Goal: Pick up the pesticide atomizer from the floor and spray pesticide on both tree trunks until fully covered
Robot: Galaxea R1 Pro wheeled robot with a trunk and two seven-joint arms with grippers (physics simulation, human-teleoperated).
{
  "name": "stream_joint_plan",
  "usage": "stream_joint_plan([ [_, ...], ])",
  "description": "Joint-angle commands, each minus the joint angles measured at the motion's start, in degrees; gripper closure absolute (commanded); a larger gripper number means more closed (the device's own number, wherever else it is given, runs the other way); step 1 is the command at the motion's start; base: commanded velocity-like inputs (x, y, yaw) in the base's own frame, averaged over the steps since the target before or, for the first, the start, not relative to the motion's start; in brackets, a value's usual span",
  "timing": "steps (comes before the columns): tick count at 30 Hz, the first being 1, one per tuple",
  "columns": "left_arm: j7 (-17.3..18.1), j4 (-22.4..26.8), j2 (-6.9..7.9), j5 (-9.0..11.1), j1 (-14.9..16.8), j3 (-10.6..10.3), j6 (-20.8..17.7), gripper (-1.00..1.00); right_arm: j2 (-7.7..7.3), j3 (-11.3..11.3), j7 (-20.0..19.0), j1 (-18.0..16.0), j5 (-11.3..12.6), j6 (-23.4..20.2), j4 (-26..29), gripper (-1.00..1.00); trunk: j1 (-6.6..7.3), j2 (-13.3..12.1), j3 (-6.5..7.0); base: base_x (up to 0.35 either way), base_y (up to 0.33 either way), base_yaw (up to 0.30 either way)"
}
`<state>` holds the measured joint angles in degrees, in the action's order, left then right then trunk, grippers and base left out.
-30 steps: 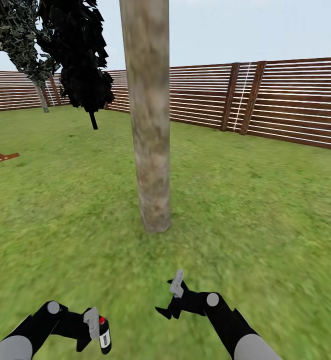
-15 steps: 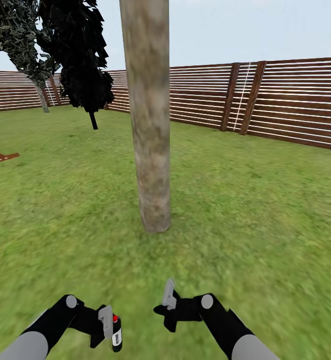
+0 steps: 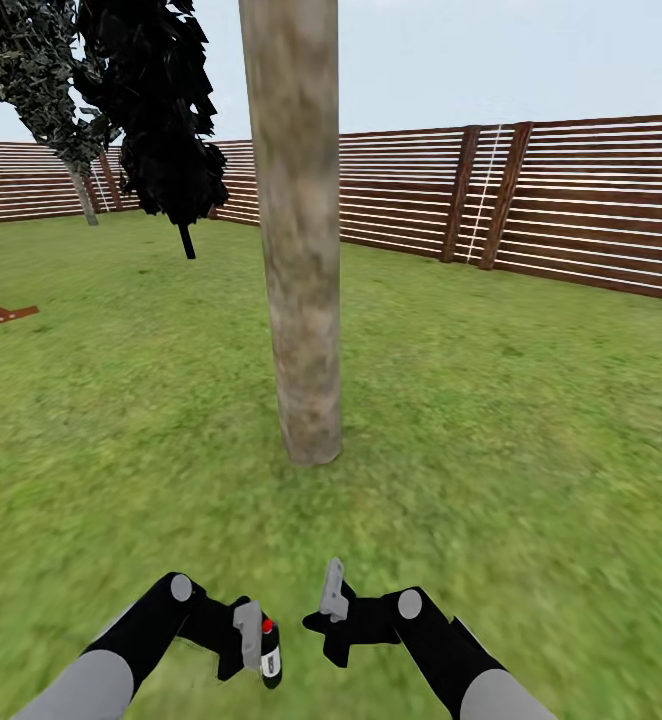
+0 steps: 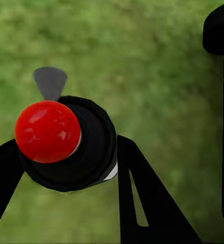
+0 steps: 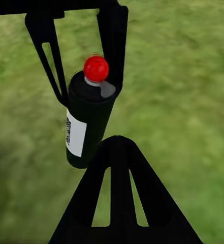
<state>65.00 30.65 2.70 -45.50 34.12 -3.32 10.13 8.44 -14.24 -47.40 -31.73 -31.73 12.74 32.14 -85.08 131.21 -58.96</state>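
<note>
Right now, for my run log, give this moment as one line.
left gripper: shut on spray bottle | right gripper: shut, empty | tree trunk: ahead on grass

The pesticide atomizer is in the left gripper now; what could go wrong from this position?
1. The left gripper holds the pesticide atomizer low over the lawn, short of the tree trunk, so spray might land on grass.
2. The right gripper is very near the bottle and could bump it.
3. The trunk rises above the head view, so its upper part may stay uncovered.
</note>
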Motion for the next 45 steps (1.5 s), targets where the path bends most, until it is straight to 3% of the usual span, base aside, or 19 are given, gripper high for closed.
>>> stream_joint_plan([
  [1,0.32,0.26,-0.27,-0.03,0.03,-0.02,0.02,1.00,0.00,0.00,0.01,0.00,0.00,0.00,0.13,1.00,0.00,0.00,0.00,0.000,0.000,0.000],
  [4,0.62,0.86,-1.18,-0.03,0.00,-0.02,-0.02,1.00,0.00,0.00,-0.03,0.00,0.00,0.01,0.72,1.00,0.00,0.00,0.00,0.000,0.000,0.000],
  [10,0.65,1.26,-1.55,0.05,-0.02,-0.01,0.14,1.00,0.00,0.00,0.01,0.00,0.00,0.01,0.82,1.00,0.00,0.00,0.00,0.000,0.000,0.000],
  [20,0.74,1.25,-4.00,-0.03,-0.02,-0.07,0.25,1.00,0.00,0.00,0.02,0.00,0.00,0.01,0.82,1.00,0.00,0.00,0.00,0.000,0.000,0.000],
  [34,0.74,1.25,-5.13,0.02,-0.02,-0.03,0.27,1.00,0.00,0.00,0.02,0.00,0.00,0.01,0.82,1.00,0.00,0.00,0.00,0.000,0.000,0.000],
  [39,0.71,0.53,-4.04,-0.29,-0.02,-0.02,0.19,1.00,0.00,0.00,0.02,0.00,0.00,0.01,0.82,1.00,0.00,0.00,0.00,0.000,0.000,0.000],
  [45,0.65,0.36,2.31,-0.34,-0.10,-0.02,0.12,1.00,-0.06,0.00,0.02,0.00,0.00,0.01,0.82,1.00,0.00,0.00,0.00,0.000,0.000,0.000],
])
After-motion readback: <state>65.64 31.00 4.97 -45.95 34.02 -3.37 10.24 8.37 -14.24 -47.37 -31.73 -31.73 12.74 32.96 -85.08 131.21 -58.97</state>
